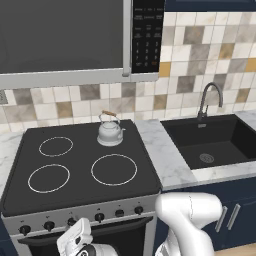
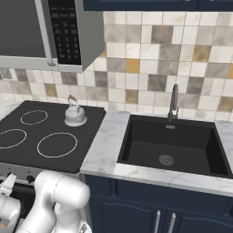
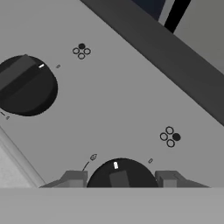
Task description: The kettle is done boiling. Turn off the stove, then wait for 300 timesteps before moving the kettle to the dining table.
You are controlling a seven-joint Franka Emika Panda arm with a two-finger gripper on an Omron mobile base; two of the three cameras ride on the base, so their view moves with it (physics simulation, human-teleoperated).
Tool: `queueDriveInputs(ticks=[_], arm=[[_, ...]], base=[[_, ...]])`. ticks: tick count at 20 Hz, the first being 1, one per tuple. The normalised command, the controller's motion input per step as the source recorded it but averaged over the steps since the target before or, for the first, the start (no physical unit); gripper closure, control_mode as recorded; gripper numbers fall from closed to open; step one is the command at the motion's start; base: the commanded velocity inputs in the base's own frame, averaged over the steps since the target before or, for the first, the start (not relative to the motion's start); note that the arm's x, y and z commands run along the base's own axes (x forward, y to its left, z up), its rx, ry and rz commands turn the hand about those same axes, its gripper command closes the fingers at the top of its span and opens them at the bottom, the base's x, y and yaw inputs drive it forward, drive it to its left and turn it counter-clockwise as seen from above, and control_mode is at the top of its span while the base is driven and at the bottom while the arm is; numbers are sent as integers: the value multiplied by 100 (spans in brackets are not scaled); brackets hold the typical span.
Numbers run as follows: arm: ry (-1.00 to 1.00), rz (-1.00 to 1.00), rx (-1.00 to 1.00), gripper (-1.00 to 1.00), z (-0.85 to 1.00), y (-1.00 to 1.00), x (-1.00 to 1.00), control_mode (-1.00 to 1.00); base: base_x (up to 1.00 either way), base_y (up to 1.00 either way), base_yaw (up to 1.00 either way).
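Note:
The small silver kettle (image 1: 110, 131) (image 2: 75, 113) stands upright on the back right burner of the black stove (image 1: 80, 165) (image 2: 41, 136). A row of black knobs (image 1: 99, 217) runs along the stove's steel front. My gripper (image 3: 121, 177) is low in front of that panel, open, its fingertips (image 3: 74, 178) flanking one round knob (image 3: 121, 171) whose white mark points up. A second knob (image 3: 27, 85) lies to the upper left on the panel. From the left base the white hand (image 1: 74, 232) sits just under the third knob from the left. The dining table is out of view.
A dark microwave (image 1: 65, 35) hangs over the stove. Right of the stove are a marble countertop (image 1: 160, 155), a black sink (image 1: 215, 142) (image 2: 170, 145) with a dark faucet (image 1: 207, 100), and navy cabinets (image 2: 159, 214) below. My own arm (image 1: 190, 220) fills the space in front of the range.

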Motion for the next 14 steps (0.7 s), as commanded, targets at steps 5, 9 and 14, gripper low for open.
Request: queueDriveInputs(ticks=[5, 9, 14], arm=[[-2, 0, 19, 100, -9, -16, 0, -100], [-1, 0, 30, 100, -16, -18, 0, -100], [0, 0, 31, 100, -19, -8, 0, -100]], base=[[0, 0, 0], [0, 0, 0], [0, 0, 0]])
